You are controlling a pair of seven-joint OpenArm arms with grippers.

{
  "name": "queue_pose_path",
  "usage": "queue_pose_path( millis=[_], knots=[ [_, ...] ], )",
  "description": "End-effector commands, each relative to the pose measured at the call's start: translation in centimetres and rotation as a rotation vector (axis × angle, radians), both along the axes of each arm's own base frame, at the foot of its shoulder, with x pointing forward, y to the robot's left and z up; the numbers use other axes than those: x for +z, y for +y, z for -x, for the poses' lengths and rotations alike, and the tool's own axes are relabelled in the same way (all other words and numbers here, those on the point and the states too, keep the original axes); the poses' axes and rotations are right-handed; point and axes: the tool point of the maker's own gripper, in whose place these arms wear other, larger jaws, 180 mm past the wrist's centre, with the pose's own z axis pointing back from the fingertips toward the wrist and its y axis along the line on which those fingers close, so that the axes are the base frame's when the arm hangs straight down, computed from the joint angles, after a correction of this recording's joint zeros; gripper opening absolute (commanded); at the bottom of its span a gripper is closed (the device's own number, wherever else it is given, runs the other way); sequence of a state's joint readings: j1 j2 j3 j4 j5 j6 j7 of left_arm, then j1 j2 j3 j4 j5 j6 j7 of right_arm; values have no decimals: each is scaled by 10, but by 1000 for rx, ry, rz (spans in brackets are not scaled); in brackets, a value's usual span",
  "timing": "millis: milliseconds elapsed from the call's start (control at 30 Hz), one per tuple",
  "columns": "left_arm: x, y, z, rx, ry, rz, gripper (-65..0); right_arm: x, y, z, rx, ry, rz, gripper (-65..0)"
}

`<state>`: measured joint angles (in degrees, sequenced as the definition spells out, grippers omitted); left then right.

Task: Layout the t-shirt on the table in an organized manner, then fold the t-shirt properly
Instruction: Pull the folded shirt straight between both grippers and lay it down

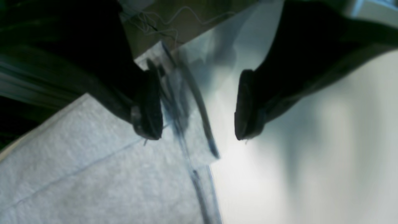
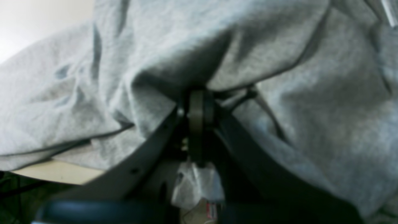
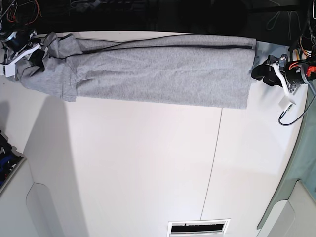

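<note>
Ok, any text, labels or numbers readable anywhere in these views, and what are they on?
None can be read.
t-shirt: only plain grey fabric shows, no lettering in view.
Small white tag with a red mark under the right gripper in the right wrist view: too blurred to read.
table: no markings.

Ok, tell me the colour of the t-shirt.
Light heather grey, with no pattern in sight; the t-shirt shows best in the base view.

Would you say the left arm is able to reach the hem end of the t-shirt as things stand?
Probably yes: the left gripper is open, right beside the t-shirt edge on the table, with nothing between them.
</note>
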<state>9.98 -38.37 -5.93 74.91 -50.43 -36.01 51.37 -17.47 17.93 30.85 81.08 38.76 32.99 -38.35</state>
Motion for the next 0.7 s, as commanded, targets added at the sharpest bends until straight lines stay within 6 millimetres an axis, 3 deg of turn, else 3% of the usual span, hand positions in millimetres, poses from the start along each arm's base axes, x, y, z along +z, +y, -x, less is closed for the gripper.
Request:
queue_pose_path(
  millis=[0, 300, 600, 667],
  knots=[
    [10, 6, -10, 1, -35, -7, -249, 10, -5, -8, 1, -38, 7, -650],
    [-14, -12, 5, 80, 30, 104, -249, 10, -5, -8, 1, -38, 4, -650],
    [-22, -56, 16, 33, 50, 228, -251, 11, -5, -10, 1, -42, 3, -650],
    [-22, -63, 15, 36, 41, 247, -298, 12, -5, -13, 2, -46, 3, -650]
  ],
)
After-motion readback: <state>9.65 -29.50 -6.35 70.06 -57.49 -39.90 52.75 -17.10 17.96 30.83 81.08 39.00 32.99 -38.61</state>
